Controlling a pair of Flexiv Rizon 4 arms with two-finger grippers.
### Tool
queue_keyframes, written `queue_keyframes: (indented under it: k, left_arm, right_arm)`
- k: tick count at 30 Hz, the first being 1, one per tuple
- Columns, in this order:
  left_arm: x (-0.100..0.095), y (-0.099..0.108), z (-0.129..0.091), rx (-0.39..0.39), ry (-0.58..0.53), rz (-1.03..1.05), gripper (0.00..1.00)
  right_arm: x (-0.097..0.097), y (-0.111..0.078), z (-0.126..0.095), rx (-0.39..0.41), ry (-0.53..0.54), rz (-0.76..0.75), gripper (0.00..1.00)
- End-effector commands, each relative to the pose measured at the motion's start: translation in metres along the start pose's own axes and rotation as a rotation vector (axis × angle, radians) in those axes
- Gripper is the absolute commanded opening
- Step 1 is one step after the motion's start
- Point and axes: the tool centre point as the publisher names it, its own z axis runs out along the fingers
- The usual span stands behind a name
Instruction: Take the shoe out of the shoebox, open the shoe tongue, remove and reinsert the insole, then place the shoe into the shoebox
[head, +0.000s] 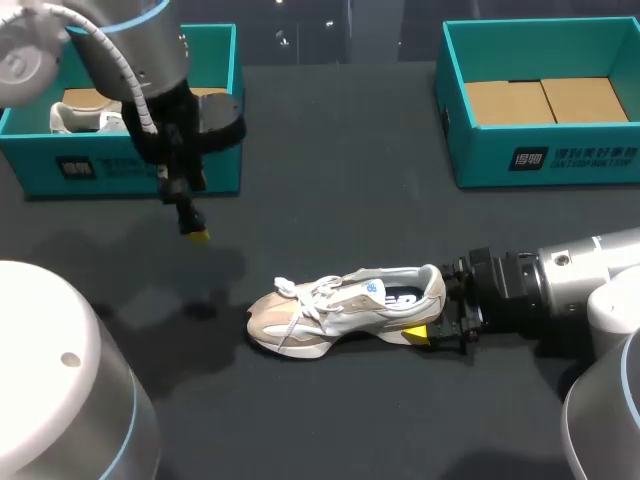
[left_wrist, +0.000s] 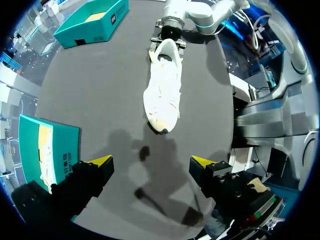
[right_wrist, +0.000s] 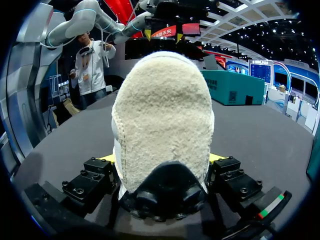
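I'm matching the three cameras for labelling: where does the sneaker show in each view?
Head view: the sneaker lies near the middle of the table, its heel in the right tool.
Left wrist view: the sneaker lies ahead of the open left tool, toe toward it.
Right wrist view: its heel stands between the right tool's fingers.
Shared landmark: the teal shoebox holding another shoe, seen in all three views.
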Motion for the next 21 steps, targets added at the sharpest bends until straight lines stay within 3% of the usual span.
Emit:
queue_keyframes:
  k: [1, 4, 9, 13, 15, 21]
  left_arm:
    - [0.006, -0.003, 0.000, 0.024, 0.005, -0.071, 1.00]
    - [0.020, -0.014, 0.007, -0.006, -0.012, -0.221, 1.00]
    - [0.034, -0.038, 0.019, -0.120, -0.052, -0.476, 1.00]
    - [0.046, -0.056, 0.035, -0.174, -0.254, -0.752, 1.00]
    - [0.050, -0.064, 0.040, -0.135, -0.327, -0.871, 1.00]
    - [0.050, -0.064, 0.040, -0.135, -0.327, -0.871, 1.00]
  right_arm:
    - [-0.001, 0.000, 0.002, 0.001, -0.003, -0.001, 0.00]
    - [-0.001, 0.000, 0.002, 0.001, -0.003, -0.001, 0.00]
    - [-0.001, 0.000, 0.002, 0.001, -0.003, -0.001, 0.00]
    - [-0.001, 0.000, 0.002, 0.001, -0.003, -0.001, 0.00]
    - [-0.001, 0.000, 0.002, 0.001, -0.003, -0.001, 0.00]
    - [-0.001, 0.000, 0.002, 0.001, -0.003, -0.001, 0.00]
